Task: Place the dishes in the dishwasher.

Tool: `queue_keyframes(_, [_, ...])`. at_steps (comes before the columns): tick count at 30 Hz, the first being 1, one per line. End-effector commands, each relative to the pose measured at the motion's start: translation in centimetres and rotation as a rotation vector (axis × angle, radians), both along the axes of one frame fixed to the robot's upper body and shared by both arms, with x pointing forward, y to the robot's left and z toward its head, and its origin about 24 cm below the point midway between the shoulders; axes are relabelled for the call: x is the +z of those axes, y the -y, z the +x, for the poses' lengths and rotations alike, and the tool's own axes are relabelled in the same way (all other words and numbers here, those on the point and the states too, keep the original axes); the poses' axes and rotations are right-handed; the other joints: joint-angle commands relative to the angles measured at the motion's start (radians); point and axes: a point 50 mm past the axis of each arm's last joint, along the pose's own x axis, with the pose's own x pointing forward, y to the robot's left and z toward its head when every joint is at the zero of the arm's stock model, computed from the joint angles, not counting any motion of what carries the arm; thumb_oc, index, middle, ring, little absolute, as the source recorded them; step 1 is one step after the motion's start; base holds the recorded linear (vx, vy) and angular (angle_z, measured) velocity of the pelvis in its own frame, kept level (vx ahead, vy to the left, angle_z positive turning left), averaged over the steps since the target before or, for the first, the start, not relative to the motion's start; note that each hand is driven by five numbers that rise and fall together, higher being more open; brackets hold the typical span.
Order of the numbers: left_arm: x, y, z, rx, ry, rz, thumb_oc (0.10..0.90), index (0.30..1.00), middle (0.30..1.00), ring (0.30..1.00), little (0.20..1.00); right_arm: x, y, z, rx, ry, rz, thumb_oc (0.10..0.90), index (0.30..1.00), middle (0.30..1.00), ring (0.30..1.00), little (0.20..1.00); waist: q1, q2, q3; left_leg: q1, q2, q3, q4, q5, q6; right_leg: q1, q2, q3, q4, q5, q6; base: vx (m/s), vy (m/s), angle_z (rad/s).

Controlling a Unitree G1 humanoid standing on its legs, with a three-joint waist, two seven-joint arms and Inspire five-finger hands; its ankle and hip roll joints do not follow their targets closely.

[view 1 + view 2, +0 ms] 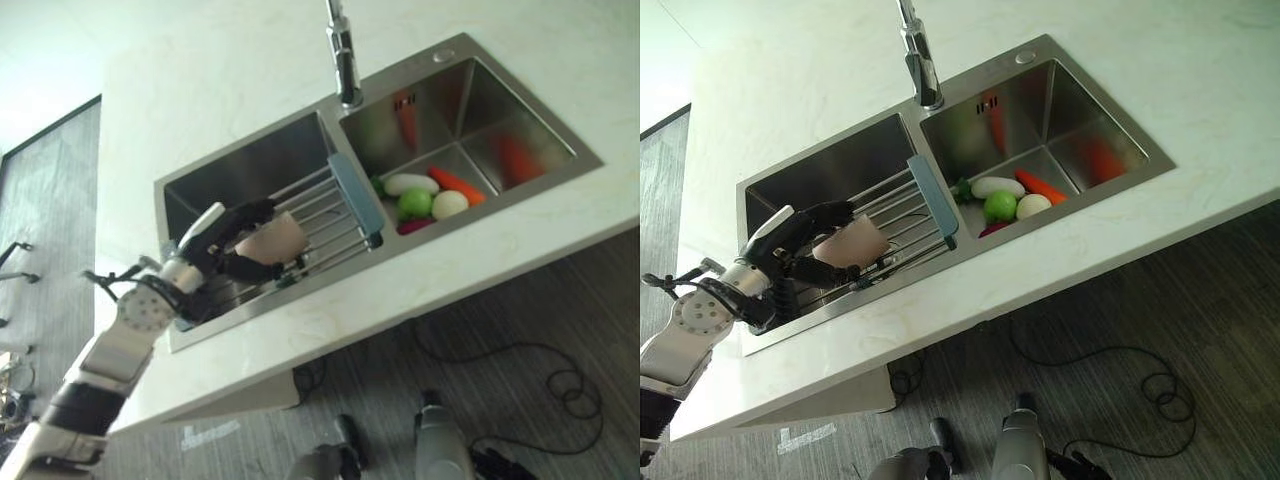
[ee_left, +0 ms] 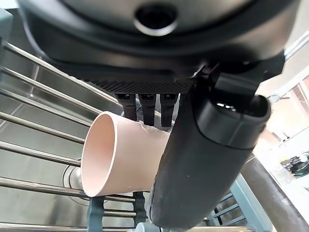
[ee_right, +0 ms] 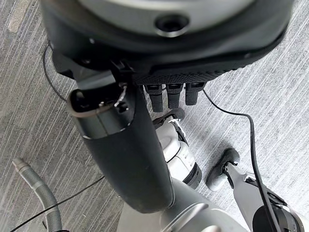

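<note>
My left hand [image 1: 232,245] was dark with a white cover along its back, on a silver-grey arm with a round perforated wrist disc. My right hand [image 3: 126,145] was glossy black, its palm edge finely textured.

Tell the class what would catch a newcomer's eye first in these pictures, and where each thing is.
The robot's left hand is open around a pink cup over the wire rack that spans the left basin of the steel sink. In the right basin lies a bright heap of vegetables, with the tap standing behind the divider. The right hand hangs over the grey floor, holding nothing.
</note>
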Motion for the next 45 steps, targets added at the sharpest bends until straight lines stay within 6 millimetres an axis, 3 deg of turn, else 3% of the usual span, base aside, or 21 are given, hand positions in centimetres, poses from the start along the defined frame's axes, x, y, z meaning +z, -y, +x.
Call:
queue_keyframes(1, [4.5, -0.4, 1.2, 0.076, 0.204, -0.016, 0.8, 0.9, 0.9, 0.9, 0.9, 0.1, 0.2, -0.5, 0.032, 0.004, -0.007, 0.8, 0.9, 0.9, 0.9, 0.9, -0.02, -0.021, -0.012, -0.082, 0.011, -0.058, 0.167, -0.133, -0.01, 0.077, -0.065, -0.021, -0.128, 0.024, 0.12, 0.01, 0.047, -0.04])
queue_keyframes(10, [2.8, -2.5, 2.0, 0.214, 0.093, 0.202, 0.8, 0.9, 0.9, 0.9, 0.9, 0.8, 0.5, 1.0, 0.058, 0.065, -0.02, 0.8, 0.9, 0.9, 0.9, 0.9, -0.034, -0.016, 0.027, -0.104, 0.004, -0.062, 0.167, -0.127, -0.008, 0.052, -0.068, -0.005, -0.128, 0.037, 0.123, 0.0, 0.017, -0.06])
queue_keyframes(22, [3.8, -1.4, 2.7, 0.19, 0.167, 0.176, 0.8, 0.9, 0.9, 0.9, 0.9, 1.2, 0.2, 2.9, 0.081, 0.101, -0.018, 0.8, 0.9, 0.9, 0.9, 0.9, -0.039, -0.027, 0.075, -0.137, 0.008, -0.052, 0.167, -0.12, -0.007, 0.013, -0.079, -0.006, -0.128, 0.054, 0.128, -0.03, 0.001, 0.0])
queue_keyframes(23, [3.8, -1.3, 2.8, 0.184, 0.163, 0.18, 0.756, 0.834, 0.834, 0.834, 0.834, 1.2, 0.1, 2.9, 0.081, 0.102, -0.017, 0.8, 0.9, 0.9, 0.9, 0.9, -0.039, -0.027, 0.078, -0.139, 0.008, -0.052, 0.167, -0.12, -0.007, 0.01, -0.078, -0.006, -0.128, 0.056, 0.128, -0.04, -0.014, 0.03])
queue_keyframes(24, [3.9, -1.1, 2.9, 0.173, 0.155, 0.193, 0.4, 0.3, 0.3, 0.3, 0.3, 1.3, 0.2, 2.9, 0.083, 0.102, -0.018, 0.8, 0.9, 0.9, 0.9, 0.9, -0.039, -0.027, 0.081, -0.141, 0.008, -0.051, 0.167, -0.12, -0.006, 0.007, -0.079, -0.006, -0.128, 0.057, 0.129, -0.04, -0.013, 0.03])
queue_keyframes(35, [4.0, 1.1, 3.0, 0.006, 0.088, 0.033, 0.4, 0.3, 0.3, 0.3, 0.3, 1.1, 0.2, 2.8, 0.095, 0.097, -0.033, 0.8, 0.9, 0.9, 0.9, 0.9, -0.037, -0.024, 0.071, -0.116, 0.014, -0.042, 0.167, -0.123, -0.01, 0.035, -0.082, -0.025, -0.128, 0.048, 0.132, 0.0, 0.0, 0.0])
queue_keyframes(45, [6.9, 1.0, 0.7, 0.004, 0.374, -0.138, 0.4, 0.3, 0.3, 0.3, 0.3, 0.2, -0.4, 1.0, 0.122, 0.002, -0.036, 0.8, 0.9, 0.9, 0.9, 0.9, 0.012, -0.026, 0.001, -0.07, 0.023, -0.06, 0.167, -0.122, -0.018, 0.109, -0.075, -0.078, -0.128, 0.013, 0.112, 0.03, -0.006, 0.08])
